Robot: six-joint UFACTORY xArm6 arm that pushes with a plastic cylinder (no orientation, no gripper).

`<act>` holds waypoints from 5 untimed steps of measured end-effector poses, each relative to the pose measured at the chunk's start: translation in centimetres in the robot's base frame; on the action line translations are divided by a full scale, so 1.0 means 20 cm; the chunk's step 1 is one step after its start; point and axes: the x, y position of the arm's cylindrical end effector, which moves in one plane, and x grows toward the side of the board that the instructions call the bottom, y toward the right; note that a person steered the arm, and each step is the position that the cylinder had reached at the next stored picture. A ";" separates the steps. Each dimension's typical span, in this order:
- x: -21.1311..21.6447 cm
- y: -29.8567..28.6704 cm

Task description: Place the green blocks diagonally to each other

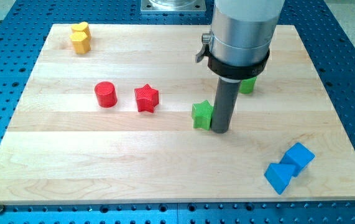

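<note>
Tip against the green star.
My tip (220,130) touches green star (202,115)'s right; no pincer. Push gently left from the half-hidden, possibly cubic green block (247,85).

My tip (220,130) touches the right side of a green star-shaped block (202,115); another green block (247,85) sits behind the rod, partly hidden

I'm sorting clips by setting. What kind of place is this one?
Most likely a robotics lab bench. A wooden board lies on a blue perforated metal table, small coloured blocks such as the red star are scattered on it, and my tip rests beside a green block.
</note>
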 end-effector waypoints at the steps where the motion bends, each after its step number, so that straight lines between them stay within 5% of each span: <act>1: -0.24 0.11; 2: -0.26 0.05; 4: 0.03 -0.17; 5: -0.10 -0.22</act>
